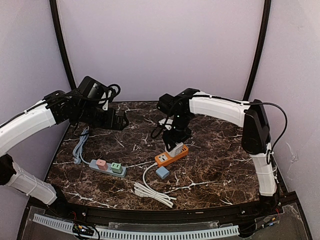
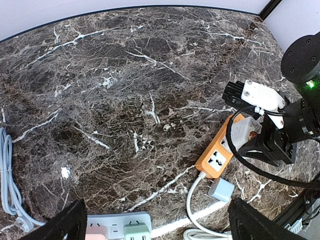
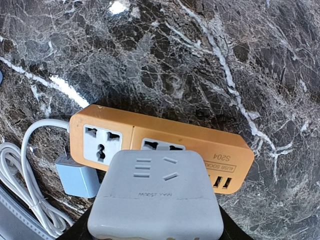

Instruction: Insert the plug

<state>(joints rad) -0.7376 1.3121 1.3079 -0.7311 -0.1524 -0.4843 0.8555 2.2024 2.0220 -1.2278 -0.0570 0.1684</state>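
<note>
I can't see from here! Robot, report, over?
Left gripper open, away. Right gripper shut on grey plug, over orange power strip. Blue charger beside it, not blocking.

grey power strip (image 1: 107, 167) front-left | pink plug (image 1: 102, 164), green plug (image 1: 116, 167) seated in it side by side | grey cable (image 1: 80, 145) behind it | blue charger cube (image 1: 162, 173) mid-front | marble table (image 1: 215, 165)

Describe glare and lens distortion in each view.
Left wrist: fisheye bends the edge of the dark marble tabletop into an arc, with one glare spot. Right wrist: glare patches on the marble; the grey square adapter looms large near the lens. Top external: soft, even light.
</note>
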